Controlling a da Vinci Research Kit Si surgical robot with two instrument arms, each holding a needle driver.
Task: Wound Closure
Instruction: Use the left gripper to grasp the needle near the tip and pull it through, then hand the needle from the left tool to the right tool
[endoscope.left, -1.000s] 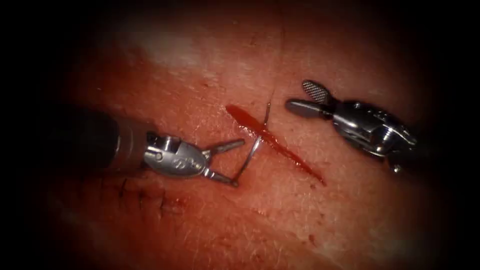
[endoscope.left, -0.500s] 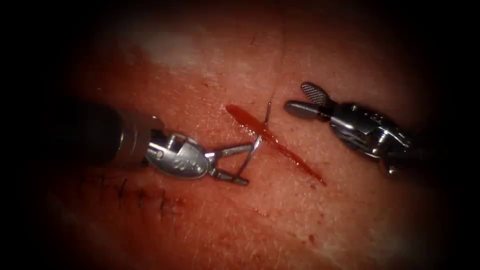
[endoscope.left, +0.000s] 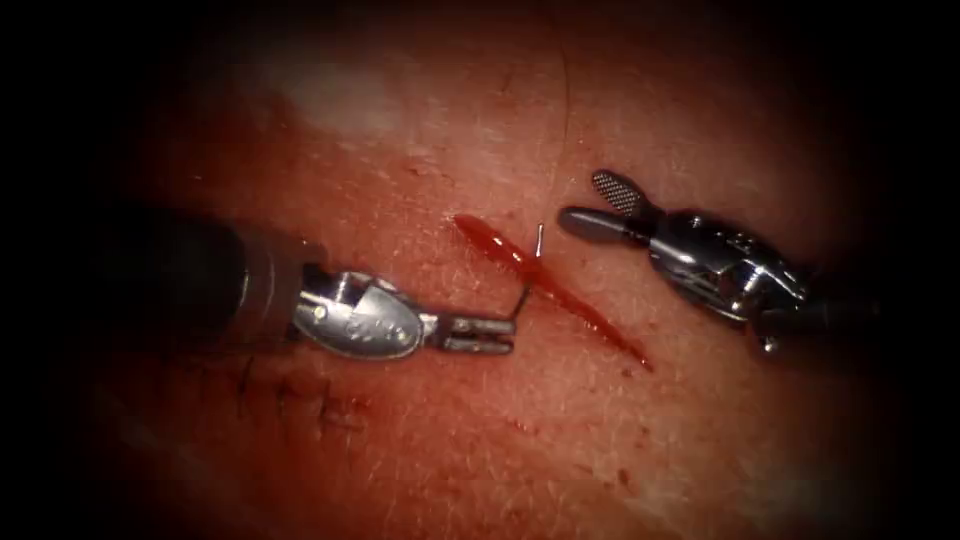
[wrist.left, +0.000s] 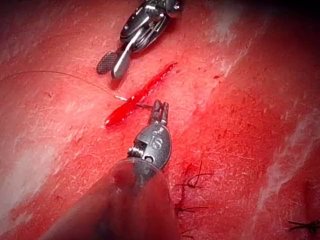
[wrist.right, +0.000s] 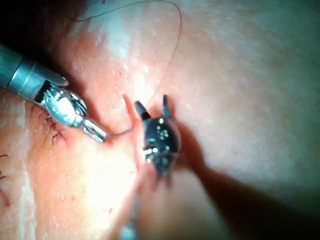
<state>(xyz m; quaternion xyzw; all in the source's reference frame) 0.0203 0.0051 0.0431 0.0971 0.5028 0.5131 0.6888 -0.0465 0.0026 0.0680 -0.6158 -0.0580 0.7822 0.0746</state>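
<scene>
The left steel claw (endoscope.left: 500, 334) grips the thin curved needle (endoscope.left: 530, 270) crossing the red cut (endoscope.left: 550, 290) at frame centre, while the right steel claw (endoscope.left: 595, 205) gapes empty just upper right.

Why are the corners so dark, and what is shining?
Endoscope view: light falls mid-tissue, edges dark; glare on the left claw, shut on the needle near one end, needle in the cut; right claw open, empty. Right wrist view: its shadow on tissue.
</scene>
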